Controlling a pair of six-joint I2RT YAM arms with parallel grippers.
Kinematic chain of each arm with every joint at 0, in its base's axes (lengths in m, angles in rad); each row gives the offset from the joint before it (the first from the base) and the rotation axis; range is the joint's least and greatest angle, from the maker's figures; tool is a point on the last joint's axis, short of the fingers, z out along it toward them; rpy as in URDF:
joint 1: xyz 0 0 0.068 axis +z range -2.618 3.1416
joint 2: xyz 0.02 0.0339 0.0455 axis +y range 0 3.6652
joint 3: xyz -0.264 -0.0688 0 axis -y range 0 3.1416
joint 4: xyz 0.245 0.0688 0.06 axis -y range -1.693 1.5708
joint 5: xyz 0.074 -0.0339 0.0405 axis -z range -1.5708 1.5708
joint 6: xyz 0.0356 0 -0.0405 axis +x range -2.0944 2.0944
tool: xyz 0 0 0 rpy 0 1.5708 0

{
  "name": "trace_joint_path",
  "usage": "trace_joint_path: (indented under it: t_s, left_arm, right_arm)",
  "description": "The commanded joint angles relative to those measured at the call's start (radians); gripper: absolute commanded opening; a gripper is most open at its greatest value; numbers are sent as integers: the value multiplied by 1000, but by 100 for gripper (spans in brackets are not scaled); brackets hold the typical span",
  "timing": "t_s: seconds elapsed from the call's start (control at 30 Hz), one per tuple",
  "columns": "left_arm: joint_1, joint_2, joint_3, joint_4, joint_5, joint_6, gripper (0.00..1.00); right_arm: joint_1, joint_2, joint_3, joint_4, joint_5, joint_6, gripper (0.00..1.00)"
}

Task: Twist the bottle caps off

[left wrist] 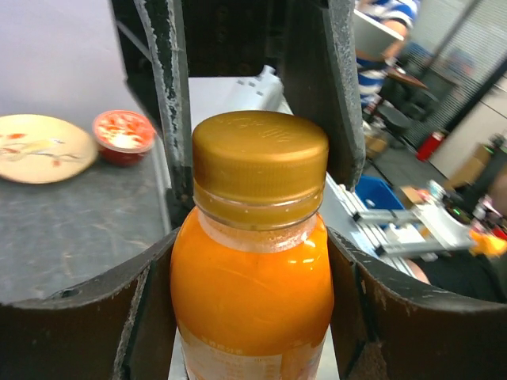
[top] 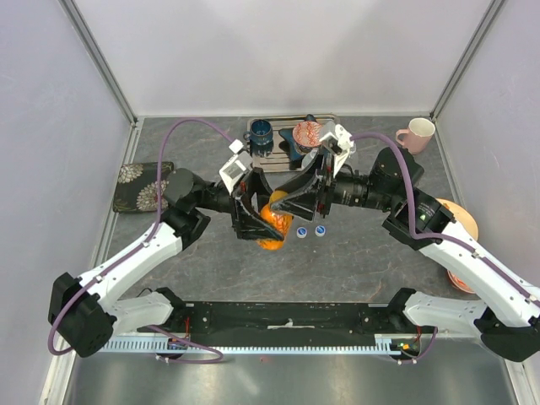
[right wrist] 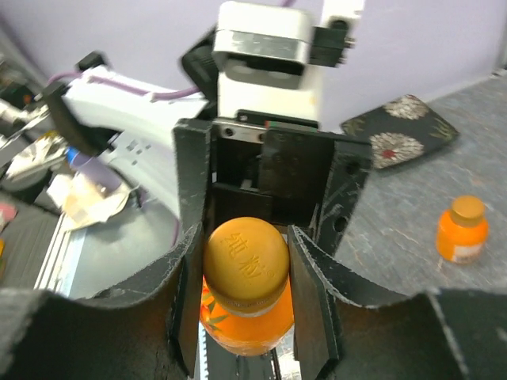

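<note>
Centrally over the tabletop (top: 363, 253), the left gripper (left wrist: 252, 317) is clamped tight around the body of an orange bottle (left wrist: 252, 277); the right gripper (right wrist: 247, 273) is closed narrowly on its orange cap (left wrist: 260, 162), which sits on the neck; two blue caps (top: 301, 232) lie loose just beside them; a second orange bottle (right wrist: 462, 231) stands apart, capped.

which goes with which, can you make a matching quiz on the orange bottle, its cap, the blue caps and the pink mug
1 orange bottle
2 orange cap
3 blue caps
4 pink mug

A back right corner of the table
B loose on the table
C held by the left gripper
D on the bottle, in the right gripper

Pairs: 1-C, 2-D, 3-B, 4-A
</note>
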Motion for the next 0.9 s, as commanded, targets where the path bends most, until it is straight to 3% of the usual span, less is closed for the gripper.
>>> trace_joint_path:
  t_s: [0.0,0.23,0.57,0.87]
  left_arm:
    - [-16,30,45,350,189,-275,29]
    - [-16,51,37,387,198,-298,23]
    - [-16,27,31,253,204,-184,15]
    - [-16,-33,59,-145,138,121,6]
  right_arm:
    - [18,6,2,12,-304,-112,0]
    - [18,0,-35,15,-458,-175,0]
    - [18,-11,-72,10,-507,-208,0]
    - [18,-28,-46,9,-389,-186,0]
